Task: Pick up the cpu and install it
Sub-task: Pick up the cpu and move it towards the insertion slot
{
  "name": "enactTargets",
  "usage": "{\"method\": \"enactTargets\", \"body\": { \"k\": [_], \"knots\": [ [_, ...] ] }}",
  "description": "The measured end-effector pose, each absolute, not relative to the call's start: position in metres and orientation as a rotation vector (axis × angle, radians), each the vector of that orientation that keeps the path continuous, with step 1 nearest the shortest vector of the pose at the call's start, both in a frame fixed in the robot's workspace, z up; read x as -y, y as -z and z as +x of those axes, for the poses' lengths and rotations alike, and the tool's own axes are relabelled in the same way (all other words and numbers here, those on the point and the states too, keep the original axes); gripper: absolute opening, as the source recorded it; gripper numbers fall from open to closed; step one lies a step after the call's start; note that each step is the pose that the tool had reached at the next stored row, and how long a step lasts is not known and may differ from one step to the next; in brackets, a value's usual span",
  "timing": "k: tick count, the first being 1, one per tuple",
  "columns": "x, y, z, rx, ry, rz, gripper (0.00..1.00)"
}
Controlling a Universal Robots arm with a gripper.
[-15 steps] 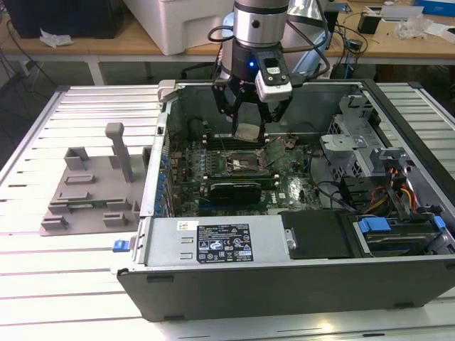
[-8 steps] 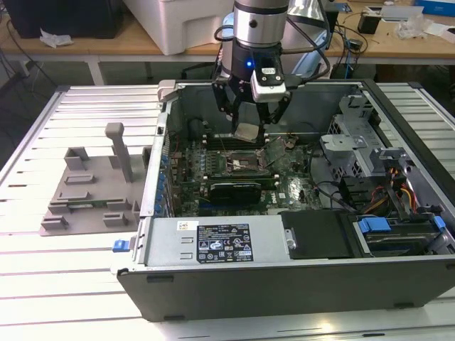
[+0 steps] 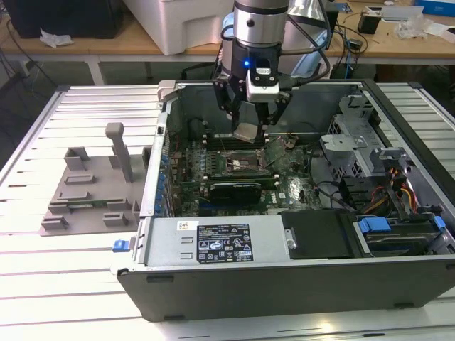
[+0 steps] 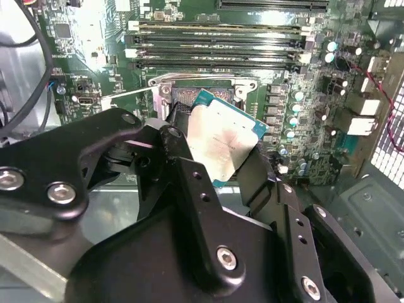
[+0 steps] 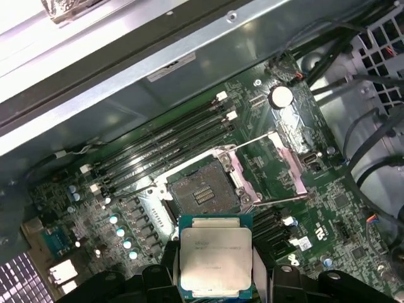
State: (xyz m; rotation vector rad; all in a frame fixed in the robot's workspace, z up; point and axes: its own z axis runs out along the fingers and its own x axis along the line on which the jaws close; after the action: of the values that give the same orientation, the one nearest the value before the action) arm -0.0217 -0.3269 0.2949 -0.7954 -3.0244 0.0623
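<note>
My end effector (image 3: 249,129) is clamped on the cpu (image 5: 216,254), gripping it by opposite edges, with its silvery top showing in both wrist views. I hold it in the air inside the computer case (image 3: 298,280), above the motherboard (image 5: 328,208), near the open socket (image 5: 205,189) and not touching it.

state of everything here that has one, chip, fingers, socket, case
Silvery square cpu: gripped, held clear of the socket, not seated
Black fingers: shut on the cpu's edges
Black square socket: open, empty
Metal socket bracket: swung open
Grey metal computer case: side open, lying flat
</note>
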Motion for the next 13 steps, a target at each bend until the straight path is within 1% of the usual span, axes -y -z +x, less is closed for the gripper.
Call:
{"method": "enactTargets", "body": {
  "k": [13],
  "knots": [
    [0.3269,-0.2949,-0.0216,2.945,-0.070,-1.046,0.54]
  ]
}}
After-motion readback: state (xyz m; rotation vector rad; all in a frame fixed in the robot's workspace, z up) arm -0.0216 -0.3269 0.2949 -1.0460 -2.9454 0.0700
